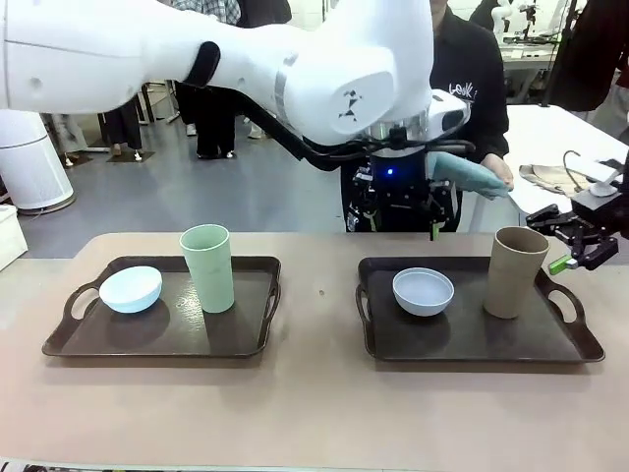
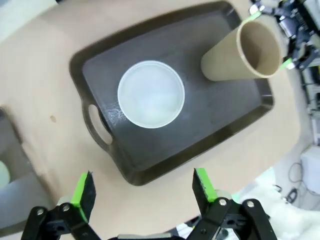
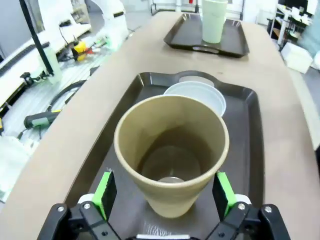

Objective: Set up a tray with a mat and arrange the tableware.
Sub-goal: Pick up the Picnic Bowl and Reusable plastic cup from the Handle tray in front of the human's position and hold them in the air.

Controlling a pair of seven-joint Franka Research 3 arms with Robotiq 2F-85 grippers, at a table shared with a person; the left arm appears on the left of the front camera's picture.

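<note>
Our right claw (image 3: 165, 192) wide open, empty, facing the tan cup (image 3: 171, 150), our left claw (image 2: 142, 187) open, empty, above the white-grey bowl (image 2: 151, 93) on its tray (image 2: 215, 117)

The front view looks across the desk (image 1: 314, 413) toward the person (image 1: 472, 88), taking in the right tray (image 1: 462, 339). The left wrist view looks straight down on that tray from above. The right wrist view sits low and close at its end, facing along the desk. All share it.

You can read nothing clearly: the white print (image 1: 460, 91) on the person's dark top (image 1: 482, 69) is illegible, and the left arm (image 1: 295, 59) bears a black emblem (image 1: 349, 103).
</note>
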